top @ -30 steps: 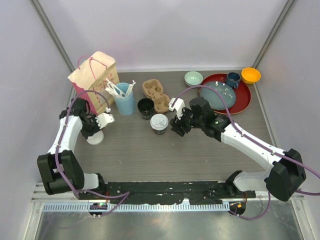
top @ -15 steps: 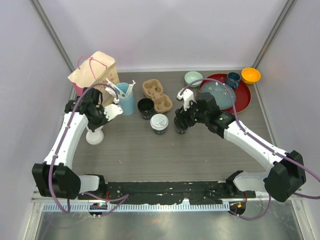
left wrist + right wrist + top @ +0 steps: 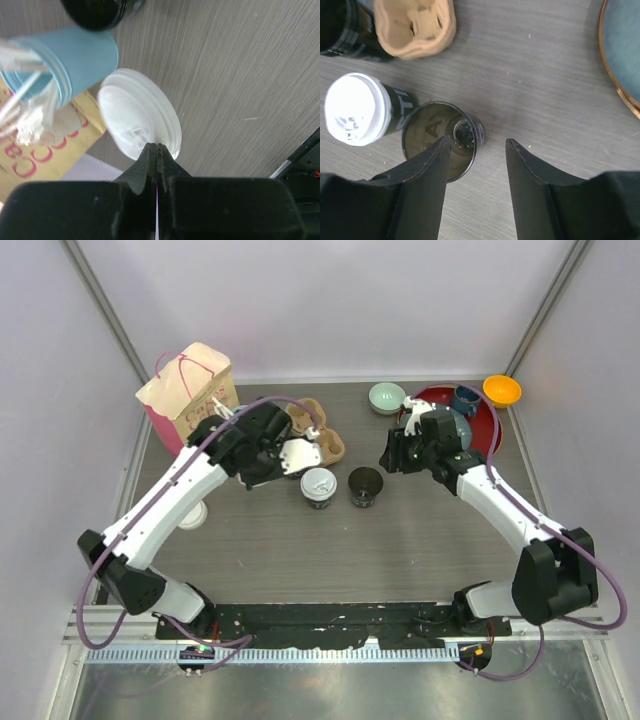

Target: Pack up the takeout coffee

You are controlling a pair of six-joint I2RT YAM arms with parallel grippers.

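Packing of the takeout coffee, early stage, read outward from the near edge with the pulp carrier as reference. Just in front of the carrier we find the lidded cup standing upright on the table, and beside it, in front of the carrier's right end, the open black cup, upright and uncapped. Neither sits in the carrier, and the wells that show are bare.

The left gripper hangs over the carrier's near-left side. Its fingers are pressed together on the rim of the white lid, which it holds clear of the table. Under it, just left of the carrier, stand a second uncapped cup and the light-blue utensil cup.

The right gripper hovers right of the carrier. Its jaws stand moderately apart with nothing between them and touch nothing.

Behind and left of the carrier stands the paper bag; we cannot see inside it.

We judge one cup capped, with the remaining capping, loading and bagging left to do.
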